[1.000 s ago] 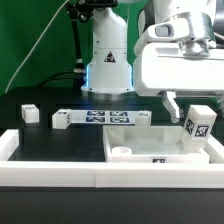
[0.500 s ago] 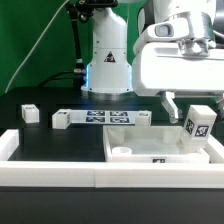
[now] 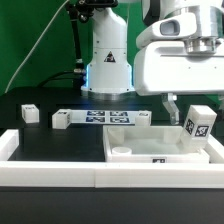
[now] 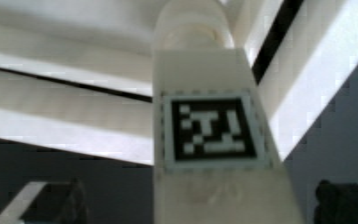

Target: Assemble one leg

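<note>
A leg (image 3: 198,124), a short white square post with a black-and-white tag, stands in the right corner of the large white tray-like panel (image 3: 150,150) in the exterior view. My gripper (image 3: 188,106) hangs over it. One finger (image 3: 172,103) shows just to the exterior view's left of the leg, and the other shows partly to its right. In the wrist view the leg (image 4: 211,120) fills the middle, between my gripper (image 4: 194,205) fingers (image 4: 43,200), with a gap on each side. The jaws stand open around the leg.
Three more small white tagged parts lie on the black table: one at the exterior view's left (image 3: 30,113), one (image 3: 62,119) and another (image 3: 143,118) at the ends of the marker board (image 3: 100,118). A white rail (image 3: 50,172) runs along the front.
The upper part of my hand has shifted slightly. The leg and the other parts have not moved.
</note>
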`<action>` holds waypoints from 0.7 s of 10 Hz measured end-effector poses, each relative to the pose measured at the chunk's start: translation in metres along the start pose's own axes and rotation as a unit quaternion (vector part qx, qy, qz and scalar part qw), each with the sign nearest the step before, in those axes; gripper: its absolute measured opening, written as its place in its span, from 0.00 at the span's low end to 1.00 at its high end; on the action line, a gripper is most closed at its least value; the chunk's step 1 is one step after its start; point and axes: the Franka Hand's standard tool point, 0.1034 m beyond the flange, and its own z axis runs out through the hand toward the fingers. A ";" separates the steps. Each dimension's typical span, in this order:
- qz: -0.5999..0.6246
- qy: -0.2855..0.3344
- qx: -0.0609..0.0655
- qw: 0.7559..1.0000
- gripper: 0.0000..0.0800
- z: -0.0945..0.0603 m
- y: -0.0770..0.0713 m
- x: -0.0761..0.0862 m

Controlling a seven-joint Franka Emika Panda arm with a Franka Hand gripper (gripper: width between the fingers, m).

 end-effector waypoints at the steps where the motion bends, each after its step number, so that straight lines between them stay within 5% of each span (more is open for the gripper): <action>1: 0.002 -0.054 0.012 0.998 0.81 0.002 -0.002 -0.006; 4: 0.003 -0.174 0.036 0.984 0.81 0.004 -0.002 -0.010; 7: 0.005 -0.169 0.035 0.985 0.81 0.007 0.000 -0.006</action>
